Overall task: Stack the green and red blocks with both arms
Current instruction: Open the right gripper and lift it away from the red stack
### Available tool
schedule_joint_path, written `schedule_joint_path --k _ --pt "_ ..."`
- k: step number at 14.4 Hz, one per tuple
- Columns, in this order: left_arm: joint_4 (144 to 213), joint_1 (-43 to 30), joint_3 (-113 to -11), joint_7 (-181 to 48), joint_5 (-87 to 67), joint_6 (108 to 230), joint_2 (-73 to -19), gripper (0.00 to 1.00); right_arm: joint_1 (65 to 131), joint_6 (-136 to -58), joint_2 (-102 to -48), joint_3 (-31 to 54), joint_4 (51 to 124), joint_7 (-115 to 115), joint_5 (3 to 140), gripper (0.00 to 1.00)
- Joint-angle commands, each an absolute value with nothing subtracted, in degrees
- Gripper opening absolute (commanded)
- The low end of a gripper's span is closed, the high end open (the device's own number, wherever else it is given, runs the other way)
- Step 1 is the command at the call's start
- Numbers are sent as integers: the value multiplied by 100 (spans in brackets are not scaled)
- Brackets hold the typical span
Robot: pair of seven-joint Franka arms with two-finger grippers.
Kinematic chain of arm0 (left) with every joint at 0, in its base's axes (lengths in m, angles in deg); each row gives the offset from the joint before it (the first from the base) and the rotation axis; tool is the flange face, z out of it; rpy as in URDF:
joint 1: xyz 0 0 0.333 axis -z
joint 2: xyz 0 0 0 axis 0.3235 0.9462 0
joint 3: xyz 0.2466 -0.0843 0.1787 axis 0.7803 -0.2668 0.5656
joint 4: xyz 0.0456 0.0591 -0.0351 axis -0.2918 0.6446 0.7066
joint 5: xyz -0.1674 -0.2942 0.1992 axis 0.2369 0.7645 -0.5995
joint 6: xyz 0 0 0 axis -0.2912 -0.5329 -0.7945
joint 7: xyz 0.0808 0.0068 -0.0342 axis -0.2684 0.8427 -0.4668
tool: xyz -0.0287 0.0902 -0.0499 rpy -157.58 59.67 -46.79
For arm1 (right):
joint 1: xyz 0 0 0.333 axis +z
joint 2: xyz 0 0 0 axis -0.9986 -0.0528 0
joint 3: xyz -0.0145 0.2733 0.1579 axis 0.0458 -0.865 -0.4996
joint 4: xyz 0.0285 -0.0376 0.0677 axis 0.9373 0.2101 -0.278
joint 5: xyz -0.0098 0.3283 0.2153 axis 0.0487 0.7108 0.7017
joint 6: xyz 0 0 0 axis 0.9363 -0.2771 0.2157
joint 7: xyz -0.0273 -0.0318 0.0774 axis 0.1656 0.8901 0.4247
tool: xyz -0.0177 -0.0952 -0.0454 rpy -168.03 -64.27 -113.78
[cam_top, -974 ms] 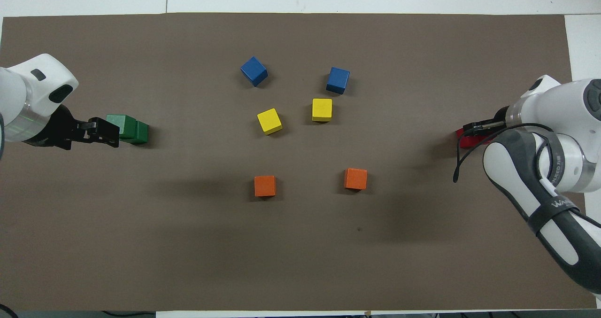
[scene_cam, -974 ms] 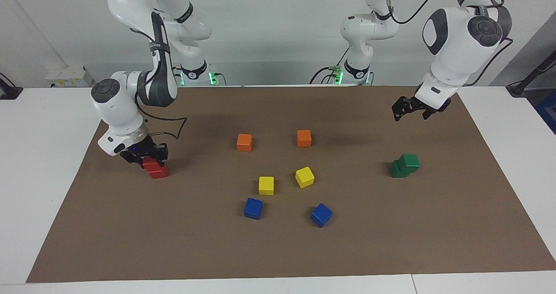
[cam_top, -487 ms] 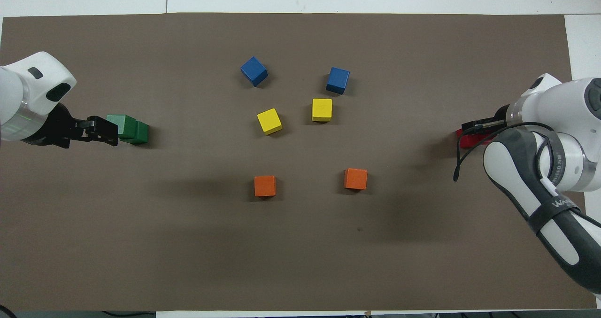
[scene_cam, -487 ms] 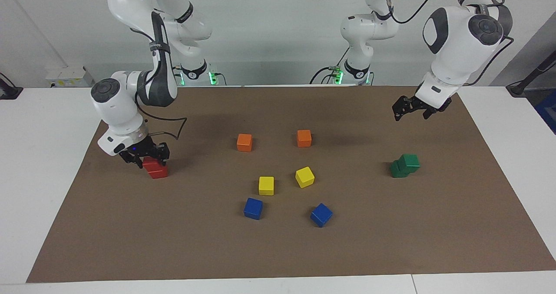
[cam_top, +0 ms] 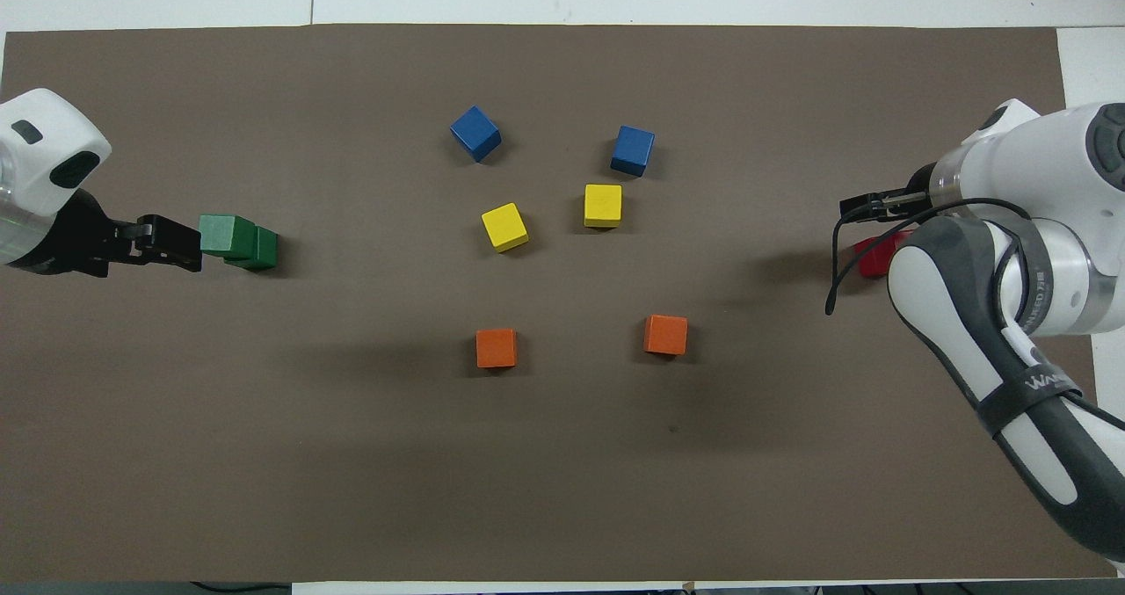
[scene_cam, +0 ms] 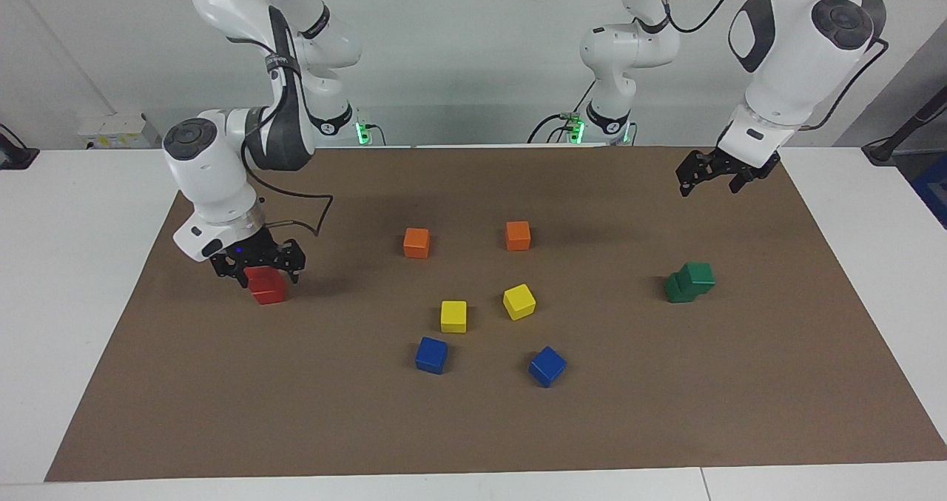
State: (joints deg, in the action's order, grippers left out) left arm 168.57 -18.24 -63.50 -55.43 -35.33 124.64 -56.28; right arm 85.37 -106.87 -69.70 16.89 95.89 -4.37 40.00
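Two red blocks (scene_cam: 267,286) stand stacked on the brown mat at the right arm's end of the table; in the overhead view only a bit of red (cam_top: 873,259) shows beside the right arm. My right gripper (scene_cam: 259,266) hangs open above the red stack, a little off to one side of it. Two green blocks (scene_cam: 690,282) are stacked at the left arm's end, the upper one (cam_top: 220,234) set askew on the lower (cam_top: 259,249). My left gripper (scene_cam: 712,177) is open and empty, raised well above the mat, clear of the green stack.
In the middle of the mat (scene_cam: 473,427) lie two orange cubes (scene_cam: 416,242) (scene_cam: 518,235), two yellow cubes (scene_cam: 453,316) (scene_cam: 519,301) and two blue cubes (scene_cam: 431,354) (scene_cam: 547,366). A black cable (scene_cam: 311,216) loops off the right arm's wrist.
My right gripper has opened, let go of the upper red block and lifted slightly. The left gripper has risen only a little.
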Motion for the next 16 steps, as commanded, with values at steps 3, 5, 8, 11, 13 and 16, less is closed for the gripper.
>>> schedule_joint_path --k 3,5,8,11,13,16 --pt "16859 -1826 -6327 -5612 -3457 12336 -5687 100 8486 -9554 -6873 1678 8491 -465 4076 100" --pt "16859 -1817 -6327 -5620 -3457 12336 -5687 100 8486 -8693 -6698 1678 7936 -509 4085 100" --pt "16885 -1817 -6327 -5620 -3457 12344 -5722 100 8442 -7787 -6093 1687 7837 -527 4085 100" --pt "16894 -1809 -6327 -5620 -3457 12362 -5722 100 8434 -7100 -5591 1722 7855 -745 4085 100" --pt "16894 -1809 -6327 -5612 -3457 12353 -5722 100 8390 -6940 -5476 1766 7846 -746 4085 100" --pt "16894 -1817 -6327 -5612 -3457 12353 -5722 100 8319 -6835 -5457 1749 7881 -764 4094 100"
